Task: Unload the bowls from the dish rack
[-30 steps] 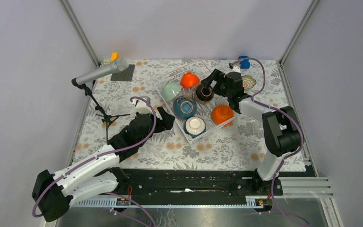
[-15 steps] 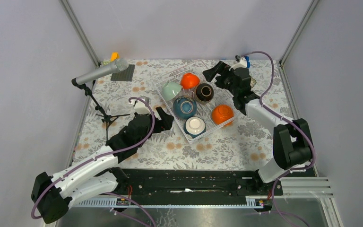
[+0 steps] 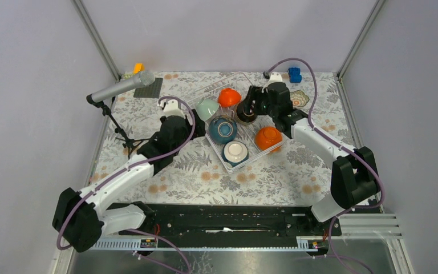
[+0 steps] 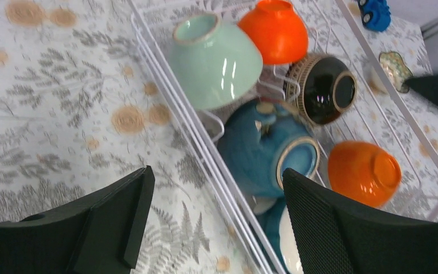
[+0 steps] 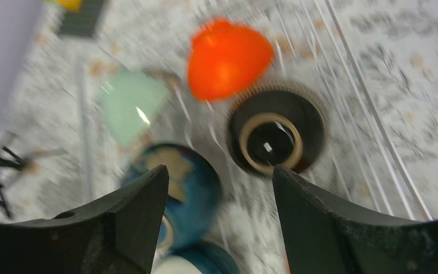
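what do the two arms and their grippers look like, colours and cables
Both arms match: white link shells with black joints, on the left arm and right arm. A thin purple cable loops along each. The left gripper and right gripper have broad matt black fingers; no markings show.

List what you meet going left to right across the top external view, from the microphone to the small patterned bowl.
microphone → mint green bowl → dark brown bowl → orange bowl nearest the arms → small patterned bowl
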`<state>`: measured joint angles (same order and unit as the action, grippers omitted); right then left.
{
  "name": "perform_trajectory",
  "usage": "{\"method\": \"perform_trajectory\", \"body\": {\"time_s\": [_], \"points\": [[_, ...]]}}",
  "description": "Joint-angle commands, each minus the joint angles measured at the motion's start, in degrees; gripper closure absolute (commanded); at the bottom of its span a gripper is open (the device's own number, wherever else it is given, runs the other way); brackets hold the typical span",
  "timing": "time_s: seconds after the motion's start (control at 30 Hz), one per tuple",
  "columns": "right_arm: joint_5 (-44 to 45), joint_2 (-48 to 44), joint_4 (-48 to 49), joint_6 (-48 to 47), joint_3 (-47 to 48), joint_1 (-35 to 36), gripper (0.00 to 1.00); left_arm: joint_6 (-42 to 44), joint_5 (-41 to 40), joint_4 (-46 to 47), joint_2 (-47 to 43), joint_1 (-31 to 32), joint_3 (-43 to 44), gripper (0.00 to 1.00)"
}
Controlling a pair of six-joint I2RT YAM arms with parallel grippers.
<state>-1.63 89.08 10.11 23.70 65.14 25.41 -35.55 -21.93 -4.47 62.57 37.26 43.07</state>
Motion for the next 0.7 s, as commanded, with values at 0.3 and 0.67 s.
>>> {"method": "perform_trajectory", "body": {"time_s": [0.3, 0.67], "points": [[2.0, -4.0, -16.4, -11.5, 2.3, 0.4, 0.25, 24.6, 0.4, 8.2, 16.9, -2.3, 16.8, 0.01], [1.8, -6.9, -14.6, -9.0, 0.1, 0.4, 0.31, 34.4, -5.9, 0.9, 31.4, -2.3, 29.0, 0.01]]}}
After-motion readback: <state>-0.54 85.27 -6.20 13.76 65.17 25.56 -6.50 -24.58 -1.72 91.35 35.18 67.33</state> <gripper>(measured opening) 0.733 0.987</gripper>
